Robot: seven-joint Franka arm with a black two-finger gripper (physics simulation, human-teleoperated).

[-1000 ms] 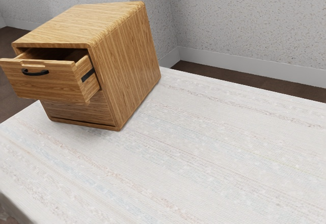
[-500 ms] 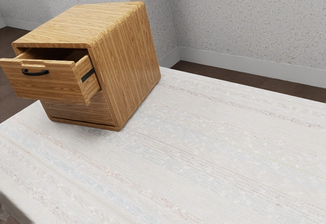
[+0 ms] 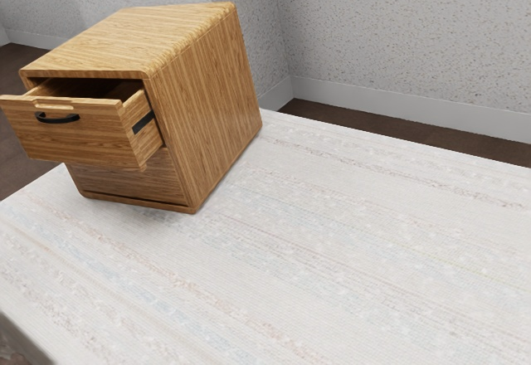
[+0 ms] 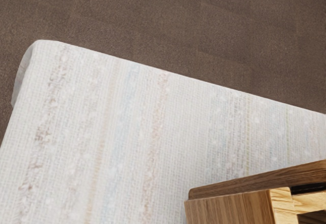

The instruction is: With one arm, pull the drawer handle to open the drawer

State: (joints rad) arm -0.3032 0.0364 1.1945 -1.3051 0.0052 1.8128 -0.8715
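Drawer (image 3: 83, 128) with black handle (image 3: 56, 118), standing partly pulled out of the upper part of a wooden cabinet (image 3: 199, 91) that sits near the corner of the pale worktop (image 3: 348, 249) at the exterior view's left, brown floor (image 4: 153, 20) beyond; whether the jaws are apart or together cannot be told.

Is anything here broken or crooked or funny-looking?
Nothing looks broken or spilled. The one thing that stands out is the top drawer, which sticks partway out of the wooden cabinet, with nothing touching its black handle. The cabinet also sits skewed to the table edges, near a corner.
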